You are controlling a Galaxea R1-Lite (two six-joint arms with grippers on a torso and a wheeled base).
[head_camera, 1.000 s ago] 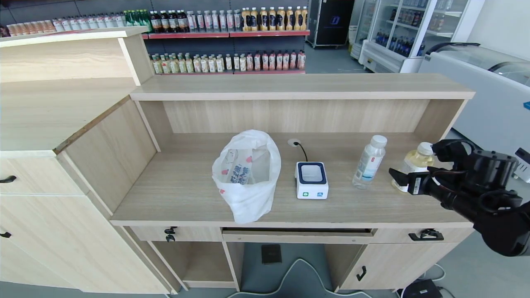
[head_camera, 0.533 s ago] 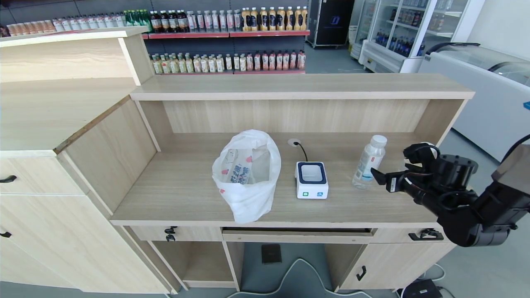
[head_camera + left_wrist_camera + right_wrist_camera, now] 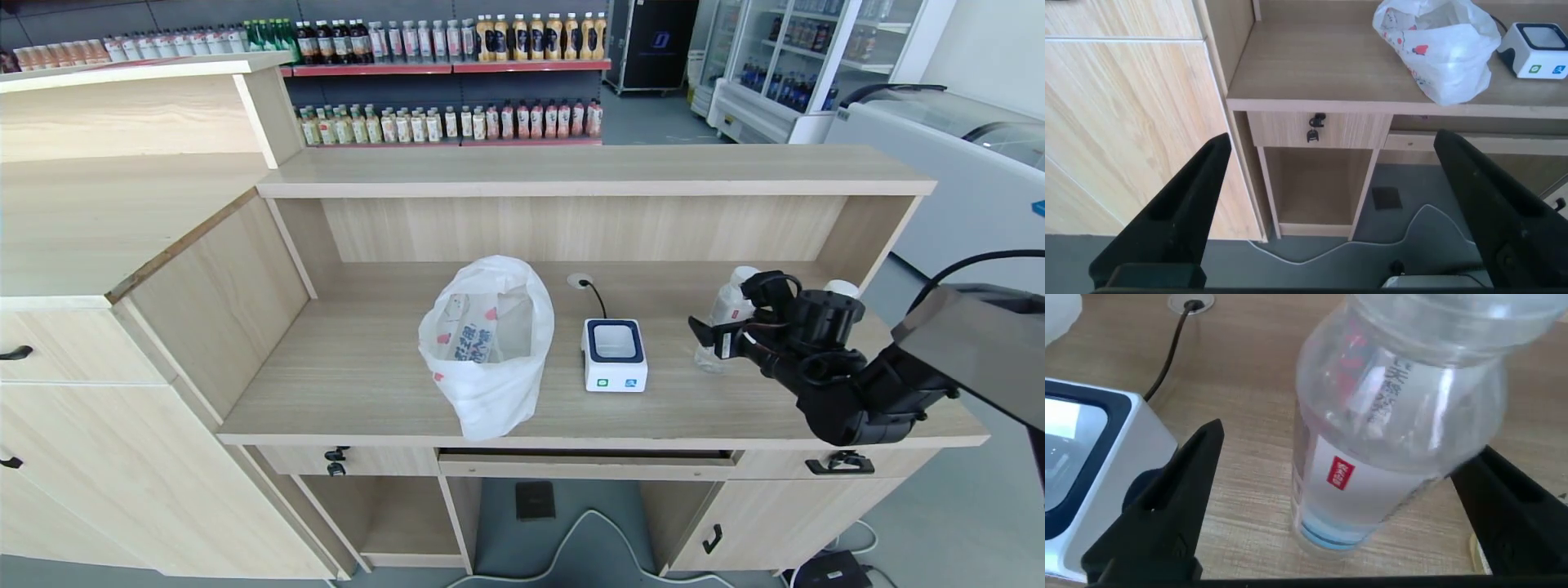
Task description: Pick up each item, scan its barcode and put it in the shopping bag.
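So the clear water bottle [image 3: 723, 310] is standing upright on the wooden counter [image 3: 367, 384], off to the right of the barcode scanner [image 3: 615, 355] and a bit apart from it. The right gripper [image 3: 1347, 449] sits right at it, fingers spread wide, with the bottle between them. In the right wrist view there's a clear gap between the bottle and the finger on the scanner side (can't tell whether the other finger touches, the bottle blurs over it). The bottle's base is flat on the wood, so nothing's lifted.

Just behind the right arm a white bottle cap [image 3: 841, 287] pokes out, further right along the counter.

The scanner is a small white box with a dark-framed window facing up. Its black cable [image 3: 596, 298] runs back to a round hole in the countertop.

Left of the scanner is the white plastic shopping bag [image 3: 487, 343], mouth open, with some printed packaging showing inside.

The left gripper [image 3: 1331, 143] hangs low in front of the counter's left end, fingers wide apart and holding nothing, near the drawer with keys [image 3: 1315, 129] in its lock.
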